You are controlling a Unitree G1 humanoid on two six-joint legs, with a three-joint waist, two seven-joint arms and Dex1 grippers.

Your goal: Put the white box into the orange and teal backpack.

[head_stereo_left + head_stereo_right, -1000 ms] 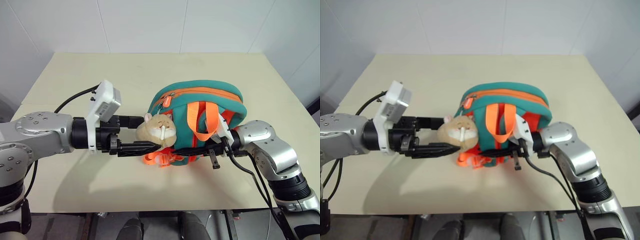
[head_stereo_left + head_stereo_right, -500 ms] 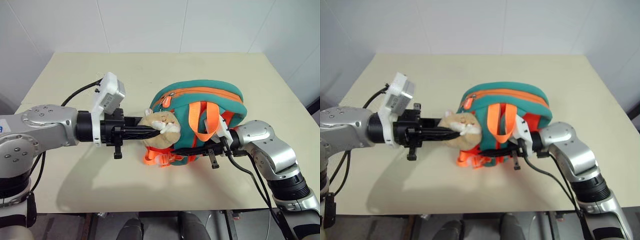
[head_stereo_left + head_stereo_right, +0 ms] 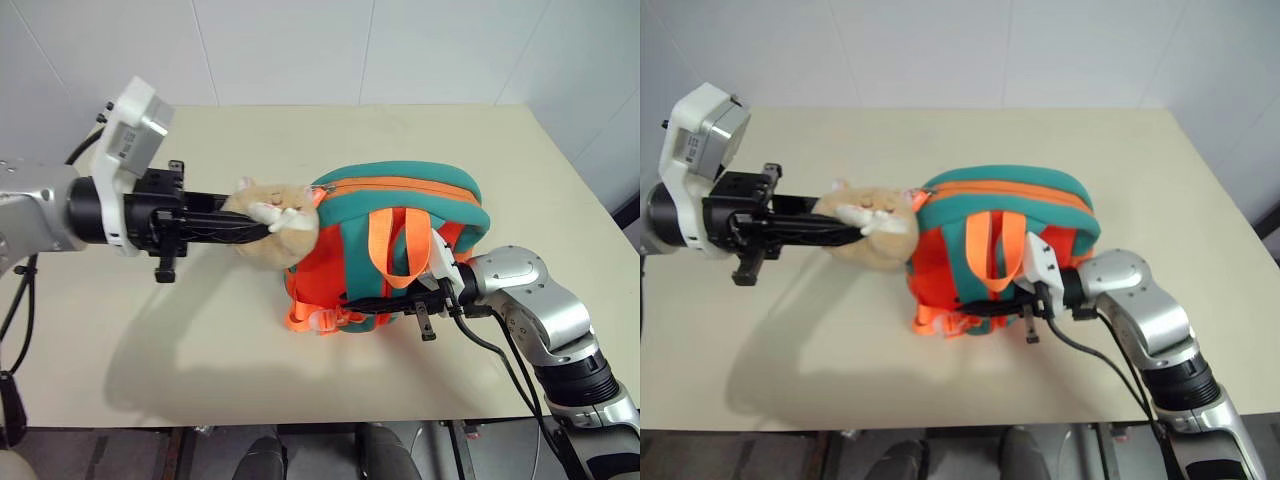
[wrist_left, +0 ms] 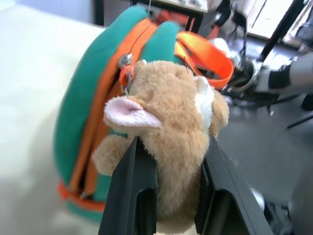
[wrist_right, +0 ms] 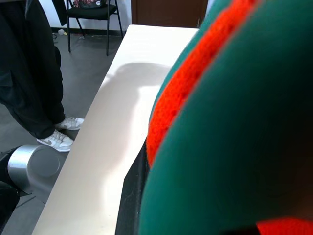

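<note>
The left gripper (image 3: 262, 228), reaching in from the left, is clamped on the tan plush toy (image 3: 275, 222); in the left wrist view both black fingers (image 4: 134, 188) press into the plush body from either side. The toy hangs at the end of the zip line, beside an orange zip pull (image 4: 126, 73), so a pull on the toy is judged to act on the zipper. To its right the orange and teal backpack (image 3: 400, 240) stands on the beige table (image 3: 200, 340), the teal top uppermost with its orange zipper band running along the crown, an orange webbing handle (image 3: 392, 245) looping down the near face. Further right, the right gripper (image 3: 425, 298) lies against the pack's lower near edge; its fingers are closed, and it appears to pinch a strap or the fabric there, though what exactly it holds cannot be told. In the right wrist view, orange and teal fabric lies close against the lens, and a person's legs stand beyond the table edge.

The white box does not appear on the table, so its place cannot be given. The step in hand is judged to be opening the pack. To do it well, the left arm should draw the toy along the curve of the zip line, not straight away from the bag, while the right gripper holds the base firm so that the pack neither tips nor slides. The squeeze on the toy should be deep enough not to slip off the soft pile.
</note>
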